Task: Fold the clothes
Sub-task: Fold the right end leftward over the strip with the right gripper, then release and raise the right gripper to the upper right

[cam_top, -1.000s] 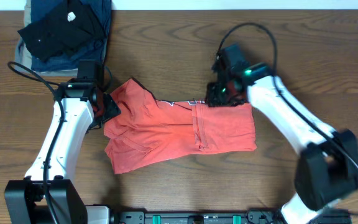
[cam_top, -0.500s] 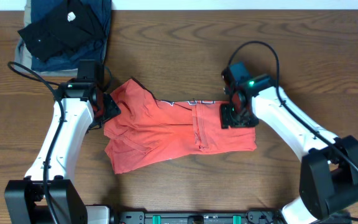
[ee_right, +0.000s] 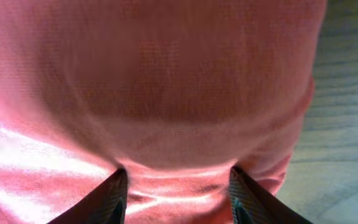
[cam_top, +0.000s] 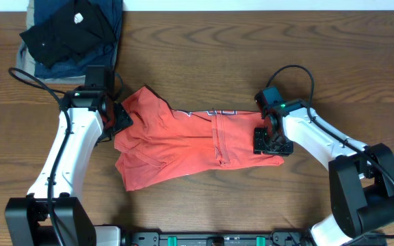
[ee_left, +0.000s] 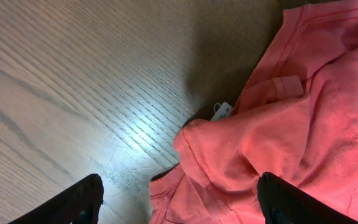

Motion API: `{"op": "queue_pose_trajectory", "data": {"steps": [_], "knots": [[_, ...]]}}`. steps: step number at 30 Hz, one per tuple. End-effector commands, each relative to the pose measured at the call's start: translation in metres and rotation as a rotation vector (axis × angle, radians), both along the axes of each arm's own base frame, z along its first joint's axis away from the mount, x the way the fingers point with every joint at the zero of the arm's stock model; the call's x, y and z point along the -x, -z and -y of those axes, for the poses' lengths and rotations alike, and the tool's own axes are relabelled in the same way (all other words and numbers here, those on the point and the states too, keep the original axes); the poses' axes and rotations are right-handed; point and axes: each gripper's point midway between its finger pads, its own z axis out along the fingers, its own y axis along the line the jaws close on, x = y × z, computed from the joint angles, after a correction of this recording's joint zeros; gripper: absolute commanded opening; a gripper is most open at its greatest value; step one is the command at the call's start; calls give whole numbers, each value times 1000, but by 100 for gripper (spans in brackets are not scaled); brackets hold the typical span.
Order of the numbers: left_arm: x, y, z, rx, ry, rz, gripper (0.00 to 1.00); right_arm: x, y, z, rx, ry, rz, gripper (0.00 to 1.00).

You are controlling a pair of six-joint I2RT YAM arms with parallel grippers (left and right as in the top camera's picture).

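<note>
1. At top left, dark folded garments point(cam_top: 70, 34) sit on the table point(cam_top: 183, 55), well apart from our work.
2. We see the left gripper point(ee_left: 179, 199) raised at the left edge of the T-shirt point(cam_top: 183, 147), by a rumpled sleeve, jaws spread wide, nothing held.
3. We find the T-shirt mid-table, with the left half bunched and the right half flat, a stitched hem running down it.
4. We see the right gripper point(ee_right: 176, 186) low over the shirt's right end, jaws about half apart above the cloth, no pinch visible.
5. We judge the step is smoothing the right end flat: after that we should pinch every layer at the edges, then lift both ends evenly so the fold lands square.
</note>
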Motion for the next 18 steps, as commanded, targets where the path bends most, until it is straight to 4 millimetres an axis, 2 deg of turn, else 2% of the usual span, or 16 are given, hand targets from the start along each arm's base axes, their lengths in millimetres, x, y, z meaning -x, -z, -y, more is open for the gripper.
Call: {"op": "queue_pose_trajectory", "data": {"steps": [1,3,6,9,12,15,18], "knots": [[2,3,-2,-5,-8,-11,81,-17,-21,-4,-19,21,51,56],[2,3,-2,-5,-8,-12,91,-29,-42,-7,-26,21,87,69],[1,3,-2,-4,-7,-9,94,-49,-77,-4,-18,19,154,99],[-3,3,2,9,61,-2,100,-68,-106,10,16,13,214,99],[-10,4,2,15,121,11,98,-83,-125,35,67,36,255,99],[-14,8,-12,26,88,18,98,-89,-133,73,111,130,261,99],[-18,16,-18,126,66,28,98,-87,-132,106,124,223,243,99]]}}
